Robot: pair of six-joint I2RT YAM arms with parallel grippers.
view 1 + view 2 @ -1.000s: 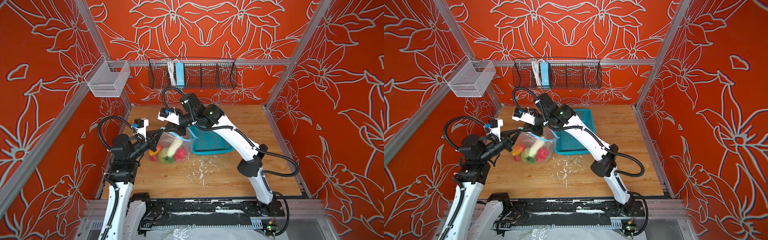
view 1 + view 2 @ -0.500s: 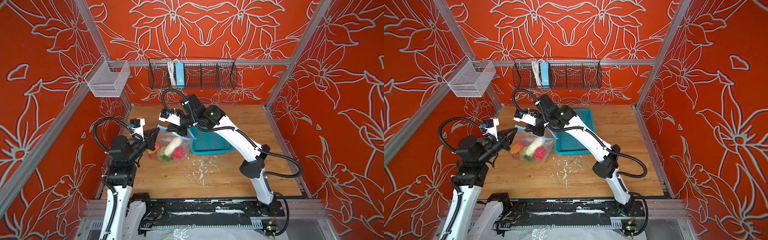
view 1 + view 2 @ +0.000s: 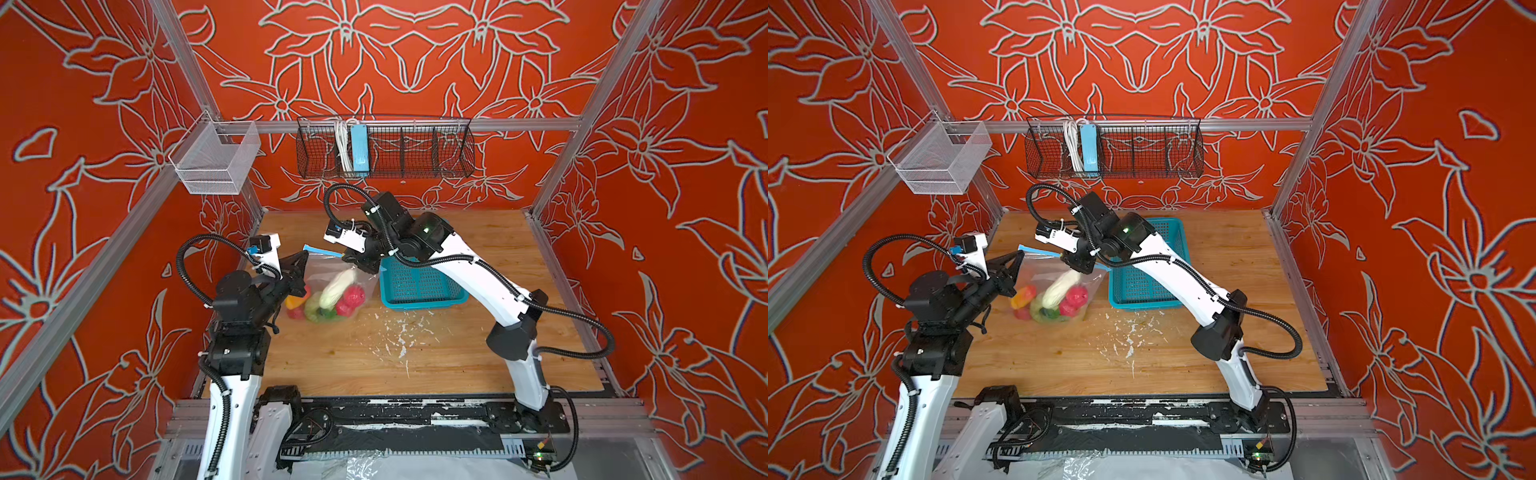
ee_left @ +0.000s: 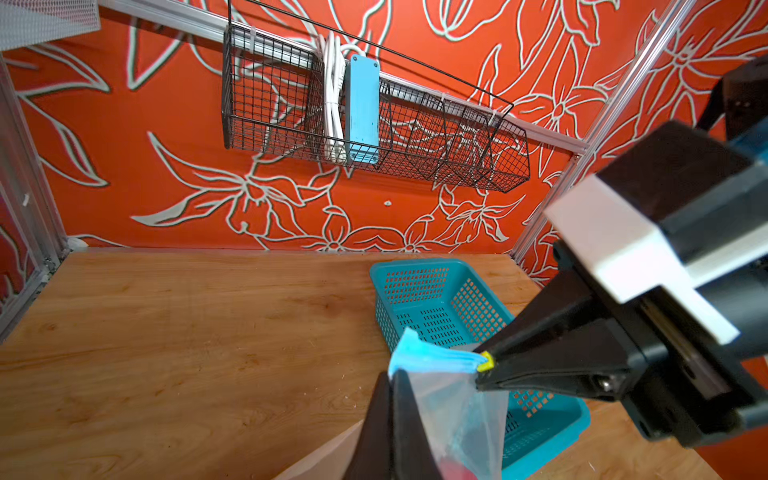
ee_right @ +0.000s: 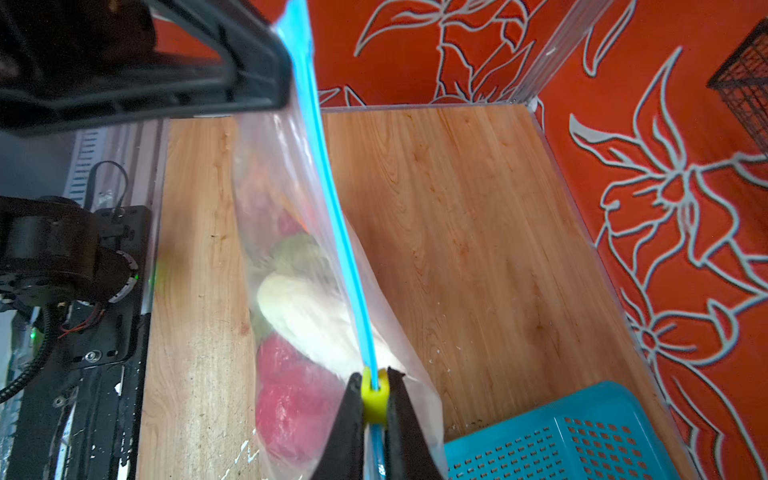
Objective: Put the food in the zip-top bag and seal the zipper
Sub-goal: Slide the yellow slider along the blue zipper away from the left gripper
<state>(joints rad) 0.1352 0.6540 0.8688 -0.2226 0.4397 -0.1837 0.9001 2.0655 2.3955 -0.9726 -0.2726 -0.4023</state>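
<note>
I am holding the clear floppy plastic zip-top bag (image 3: 322, 272) up between both arms, its belly sagging onto the wooden table (image 3: 415, 353) just beside the teal perforated basket (image 3: 419, 286). The toy food (image 3: 328, 297) is sitting inside, red, green and orange pieces with the pale white cucumber (image 3: 338, 286) leaning across them. The right gripper (image 5: 374, 388) is pinching the small yellow slider tab (image 5: 374, 401), jaws tight on either side of it. The left gripper (image 4: 392, 380) is closed on the bag's opposite top corner. The thin light-blue zipper strip (image 5: 332, 208) is stretching taut between them, so its long axis is running straight from the right claw toward the left one. I judge the slide has to follow that line while the left arm is bracing. How much is already sealed I cannot tell. The right arm is reaching across from above, wrist dipped; the left is angling up from low at the table's edge
</note>
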